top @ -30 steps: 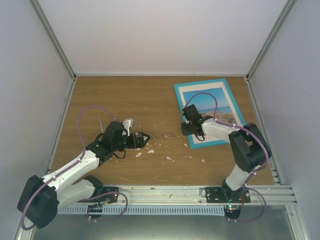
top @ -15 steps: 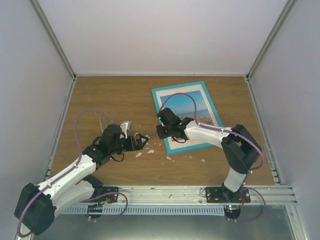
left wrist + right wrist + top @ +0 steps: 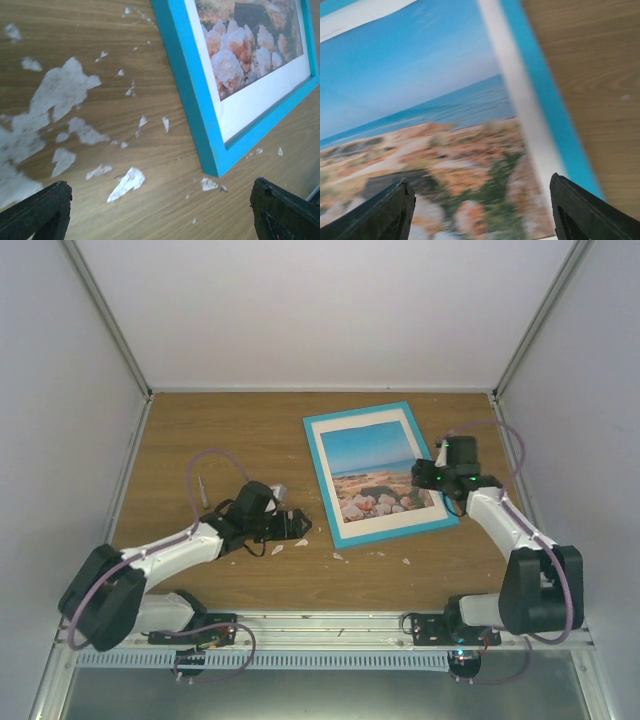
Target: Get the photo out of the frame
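Photo (image 3: 372, 472) still mounted behind the white mat (image 3: 257, 97) in the turquoise frame (image 3: 194, 107), lying face up, right of centre on the table (image 3: 230, 430). Nothing extracted yet: frame not flipped, back unopened. Left gripper (image 3: 298, 524) spread wide just off the near-left corner, right gripper (image 3: 426, 478) spread over the right edge, both empty.

turquoise frame (image 3: 322, 486); blue-sky photo (image 3: 368, 468)

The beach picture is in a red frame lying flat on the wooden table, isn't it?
Not red. The frame is turquoise-blue, as the left wrist view shows up close. The rest holds: it lies flat on the wooden table with the beach photo inside it.
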Motion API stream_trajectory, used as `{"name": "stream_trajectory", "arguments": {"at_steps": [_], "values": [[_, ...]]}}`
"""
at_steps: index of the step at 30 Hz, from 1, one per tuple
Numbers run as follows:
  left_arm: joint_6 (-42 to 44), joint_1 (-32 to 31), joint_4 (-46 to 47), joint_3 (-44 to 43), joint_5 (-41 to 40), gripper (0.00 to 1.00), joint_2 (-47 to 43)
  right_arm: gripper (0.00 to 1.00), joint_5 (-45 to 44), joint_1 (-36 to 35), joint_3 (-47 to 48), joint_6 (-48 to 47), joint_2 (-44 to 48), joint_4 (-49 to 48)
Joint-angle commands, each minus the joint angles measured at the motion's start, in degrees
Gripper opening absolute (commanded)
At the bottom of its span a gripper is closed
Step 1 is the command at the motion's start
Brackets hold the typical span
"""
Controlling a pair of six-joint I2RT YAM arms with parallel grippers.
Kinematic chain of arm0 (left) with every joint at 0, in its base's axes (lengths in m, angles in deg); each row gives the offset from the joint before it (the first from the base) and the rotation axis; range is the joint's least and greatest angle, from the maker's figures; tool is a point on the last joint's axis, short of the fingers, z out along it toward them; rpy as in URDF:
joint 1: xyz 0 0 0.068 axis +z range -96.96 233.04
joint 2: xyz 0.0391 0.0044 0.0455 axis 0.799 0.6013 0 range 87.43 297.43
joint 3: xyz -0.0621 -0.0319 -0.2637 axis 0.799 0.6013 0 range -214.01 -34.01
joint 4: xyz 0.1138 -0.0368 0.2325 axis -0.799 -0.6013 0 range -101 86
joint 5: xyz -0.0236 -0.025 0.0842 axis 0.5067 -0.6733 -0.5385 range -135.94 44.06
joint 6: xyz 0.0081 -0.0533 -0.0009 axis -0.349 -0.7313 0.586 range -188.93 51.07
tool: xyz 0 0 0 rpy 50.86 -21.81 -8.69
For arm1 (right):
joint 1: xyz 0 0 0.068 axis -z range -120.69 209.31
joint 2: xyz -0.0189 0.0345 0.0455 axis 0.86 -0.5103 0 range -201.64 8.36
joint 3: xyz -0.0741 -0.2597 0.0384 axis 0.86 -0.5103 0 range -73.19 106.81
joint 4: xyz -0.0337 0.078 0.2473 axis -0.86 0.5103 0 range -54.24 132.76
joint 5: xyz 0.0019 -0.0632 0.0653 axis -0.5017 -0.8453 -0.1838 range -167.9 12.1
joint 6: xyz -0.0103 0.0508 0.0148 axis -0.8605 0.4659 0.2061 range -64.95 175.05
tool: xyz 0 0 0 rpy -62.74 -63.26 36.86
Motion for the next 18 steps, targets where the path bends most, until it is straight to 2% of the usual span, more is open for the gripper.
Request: {"name": "stream_trajectory", "arguments": {"at_steps": [1,4,6,9,14,18], "values": [[0.88,-1.24,5.66,-5.33,-0.2,0.97,6.02,0.77,10.0,10.29,-1.3,-4.29,-2.16,-3.62],[1.07,-1.81,6.69,-7.71,-0.11,0.97,9.96,0.82,13.42,15.17,-1.8,-3.42,-5.52,-6.15],[1.11,-2.18,7.62,-9.02,0.29,0.97,12.59,0.88,13.7,16.72,-2.07,-3.33,-7.35,-8.16],[1.41,-2.81,8.38,-11.13,1.07,0.97,16.42,0.91,14.01,18.06,-1.12,-4.11,-11.38,-9.03],[2.21,-3.31,10.14,-13.44,1.62,0.97,21.63,0.96,17.43,17.67,-0.97,-6.56,-16.71,-9.19],[3.8,-3.32,9.01,-15.23,0.68,0.96,24.47,0.96,19.12,14.32,-3.85,-6.89,-16.93,-9.99]]}}
